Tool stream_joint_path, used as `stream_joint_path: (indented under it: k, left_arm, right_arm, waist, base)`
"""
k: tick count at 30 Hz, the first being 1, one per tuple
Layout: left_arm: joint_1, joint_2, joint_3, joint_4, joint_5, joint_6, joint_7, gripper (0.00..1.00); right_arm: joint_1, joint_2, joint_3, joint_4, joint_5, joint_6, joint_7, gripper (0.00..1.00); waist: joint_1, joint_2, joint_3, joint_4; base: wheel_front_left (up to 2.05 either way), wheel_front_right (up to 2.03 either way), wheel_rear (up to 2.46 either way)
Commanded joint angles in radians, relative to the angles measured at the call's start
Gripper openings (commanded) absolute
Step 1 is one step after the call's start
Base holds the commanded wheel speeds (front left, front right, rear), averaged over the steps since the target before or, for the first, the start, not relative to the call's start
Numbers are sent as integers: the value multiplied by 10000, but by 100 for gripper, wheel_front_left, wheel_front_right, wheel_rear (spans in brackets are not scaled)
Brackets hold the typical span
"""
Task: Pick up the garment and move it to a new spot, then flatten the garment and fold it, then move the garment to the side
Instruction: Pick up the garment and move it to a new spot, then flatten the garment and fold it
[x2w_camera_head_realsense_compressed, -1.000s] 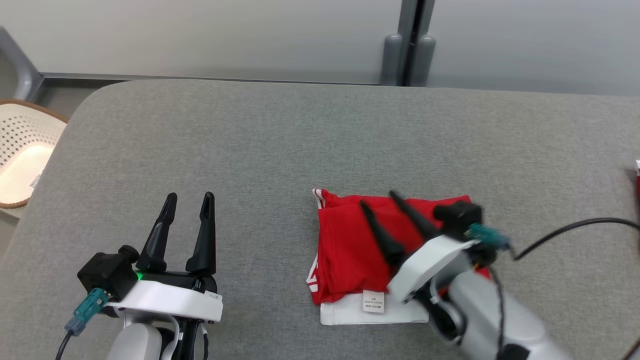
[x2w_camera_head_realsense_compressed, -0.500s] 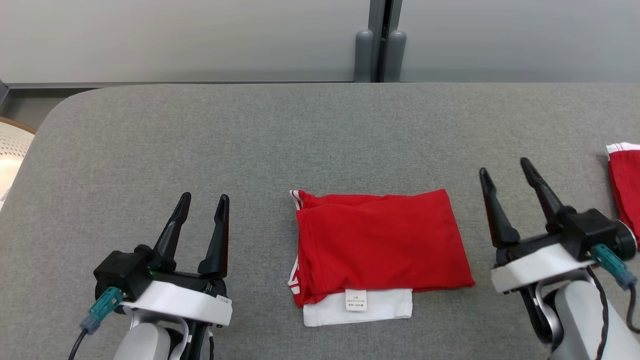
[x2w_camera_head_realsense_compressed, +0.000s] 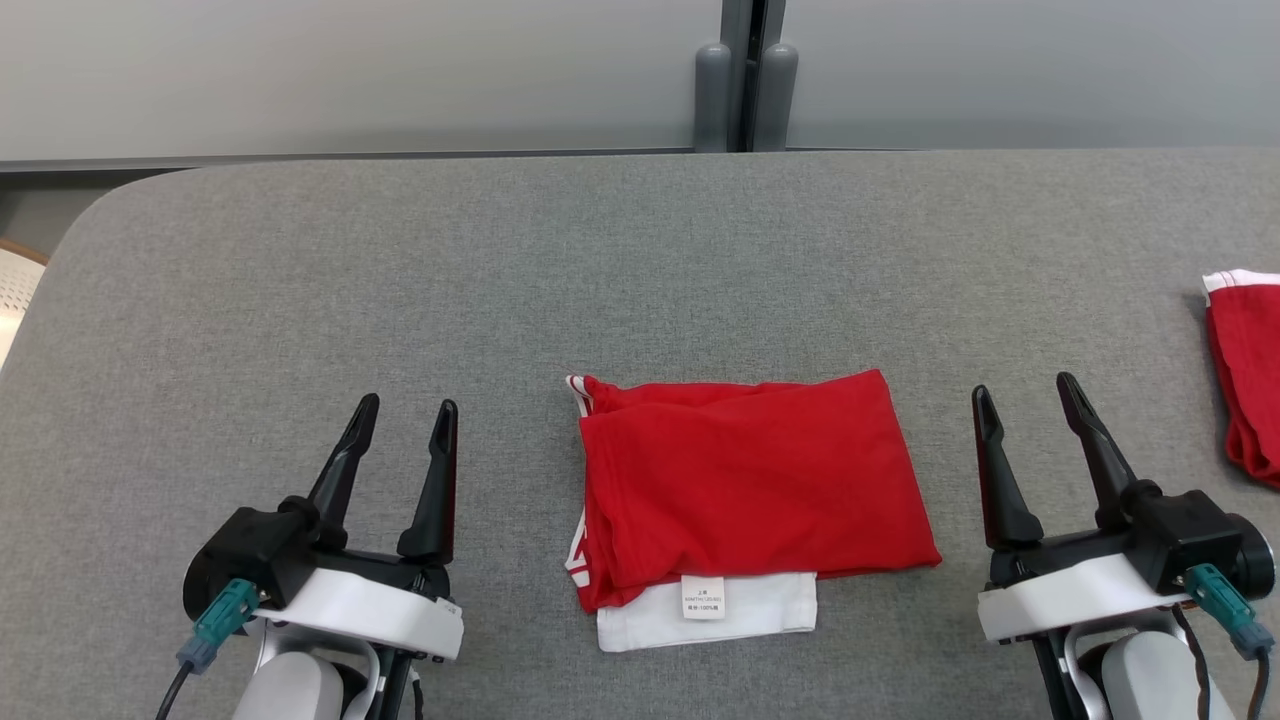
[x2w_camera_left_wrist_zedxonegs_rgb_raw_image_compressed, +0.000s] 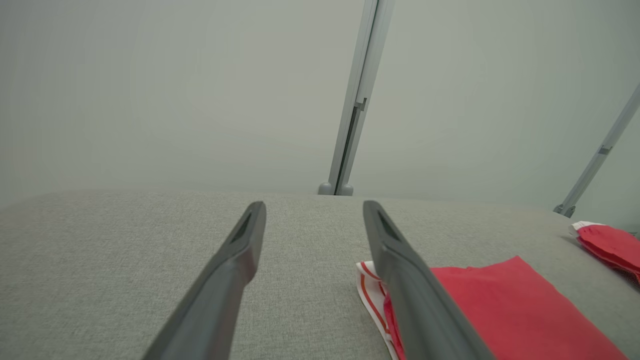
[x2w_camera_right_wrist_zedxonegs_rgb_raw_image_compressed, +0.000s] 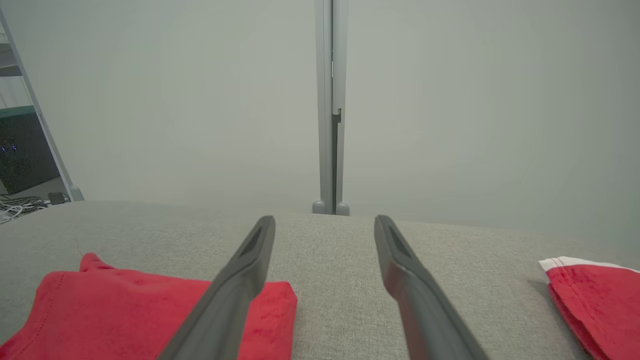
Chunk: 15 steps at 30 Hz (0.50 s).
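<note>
The garment (x2w_camera_head_realsense_compressed: 750, 495) is red with white trim and a white label, folded into a neat rectangle at the middle front of the grey table (x2w_camera_head_realsense_compressed: 600, 270). It also shows at the lower right of the left wrist view (x2w_camera_left_wrist_zedxonegs_rgb_raw_image_compressed: 500, 305) and the lower left of the right wrist view (x2w_camera_right_wrist_zedxonegs_rgb_raw_image_compressed: 120, 310). My left gripper (x2w_camera_head_realsense_compressed: 405, 410) stands open to the garment's left, nothing between its fingers. My right gripper (x2w_camera_head_realsense_compressed: 1022, 392) stands open to the garment's right, also with nothing in it. Neither gripper touches the cloth.
A second red and white cloth (x2w_camera_head_realsense_compressed: 1245, 375) lies at the table's right edge, also seen in the right wrist view (x2w_camera_right_wrist_zedxonegs_rgb_raw_image_compressed: 595, 295). A pale perforated basket (x2w_camera_head_realsense_compressed: 12, 300) sits off the left edge. A grey wall with a post (x2w_camera_head_realsense_compressed: 745, 80) stands behind the table.
My right gripper has lifted off the garment and swung back to its right side. The camera has also shifted, sliding the whole scene leftward. The left gripper stays put.
</note>
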Motion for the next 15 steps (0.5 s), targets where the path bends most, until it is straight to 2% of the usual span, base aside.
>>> stream_joint_path:
  k: [1,5,15]
  left_arm:
    - [-2,32,49,-26,75,-17,-11,100]
    - [-177,-4,8,-49,64,-17,-11,100]
    - [-449,-13,-531,13,-151,-17,-11,100]
  right_arm:
    - [83,20,-37,102,-74,-6,-22,100]
    - [-89,163,-11,791,434,-4,-23,100]
    - [-825,256,483,2710,870,-6,53,100]
  waist:
    - [0,0,16,11]
    - [0,0,157,98]
    - [0,0,727,459]
  base:
    - [0,0,0]
    - [0,0,0]
    - [0,0,0]
